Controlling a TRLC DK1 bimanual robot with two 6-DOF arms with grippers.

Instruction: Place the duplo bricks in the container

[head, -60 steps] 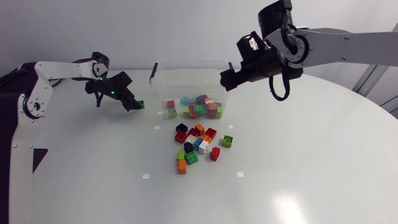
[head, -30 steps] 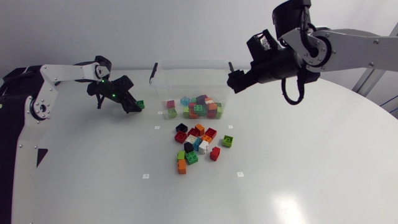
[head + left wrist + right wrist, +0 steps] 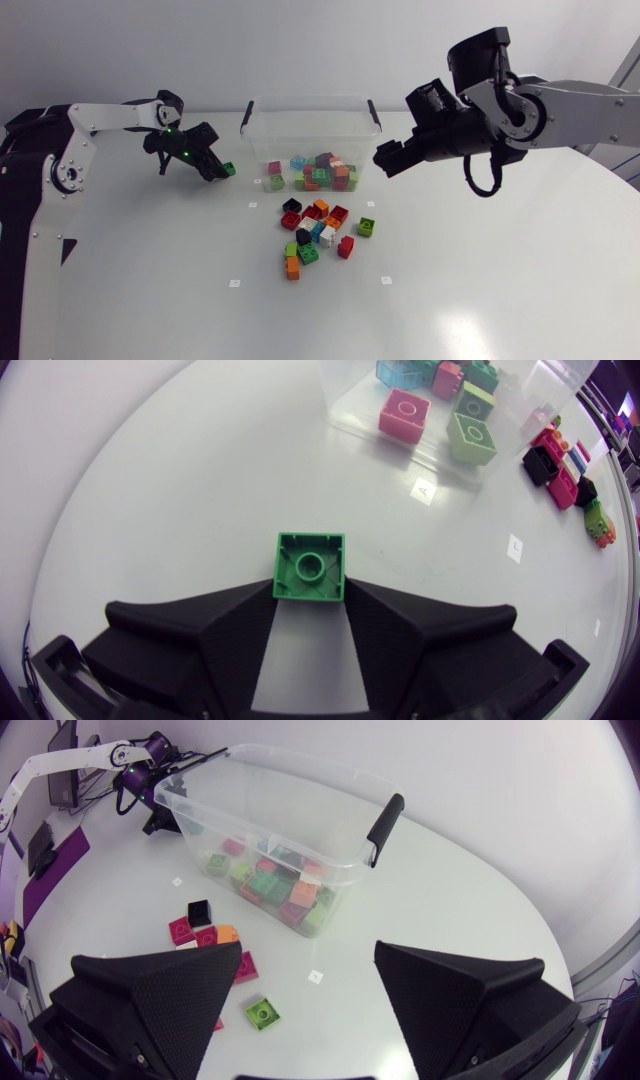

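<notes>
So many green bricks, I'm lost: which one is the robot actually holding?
The green brick pinched in the left tool, off to one side of the container. The other green ones lie loose in the pile or inside the container.

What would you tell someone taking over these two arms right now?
Left gripper: shut on a green brick, beside the container, not yet over it.
Right gripper: open, empty, above the table at the container's other side.
Done: several bricks lie in the container.
To do: drop the green brick in, then clear the loose pile on the table in front of it.
</notes>
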